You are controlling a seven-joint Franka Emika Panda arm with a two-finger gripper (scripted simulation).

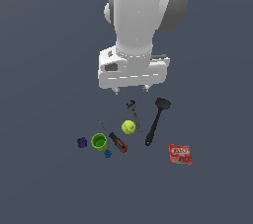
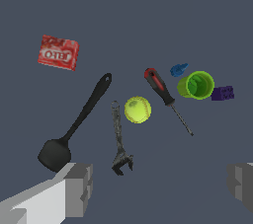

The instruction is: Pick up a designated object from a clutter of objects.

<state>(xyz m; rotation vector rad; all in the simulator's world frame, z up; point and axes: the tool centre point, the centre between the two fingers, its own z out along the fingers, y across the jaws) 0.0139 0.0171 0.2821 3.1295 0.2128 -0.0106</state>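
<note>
The yellow-green tennis ball (image 1: 128, 127) (image 2: 137, 109) lies on the dark floor in the middle of the clutter. It sits between the grey wrench (image 1: 133, 113) (image 2: 118, 139) and the red-black screwdriver (image 1: 115, 140) (image 2: 163, 94). The green cup (image 1: 99, 141) (image 2: 196, 85) stands upright beyond the screwdriver. My gripper (image 1: 131, 90) (image 2: 160, 188) hangs well above the floor, over the wrench's head, short of the ball. Its jaws are wide apart and hold nothing.
A black spatula (image 1: 155, 122) (image 2: 79, 124) lies on the exterior view's right of the ball. A red packet (image 1: 180, 153) (image 2: 58, 53) lies further right. A purple block (image 1: 82, 142) (image 2: 222, 93) and a blue block (image 1: 107, 153) (image 2: 178, 69) sit by the cup.
</note>
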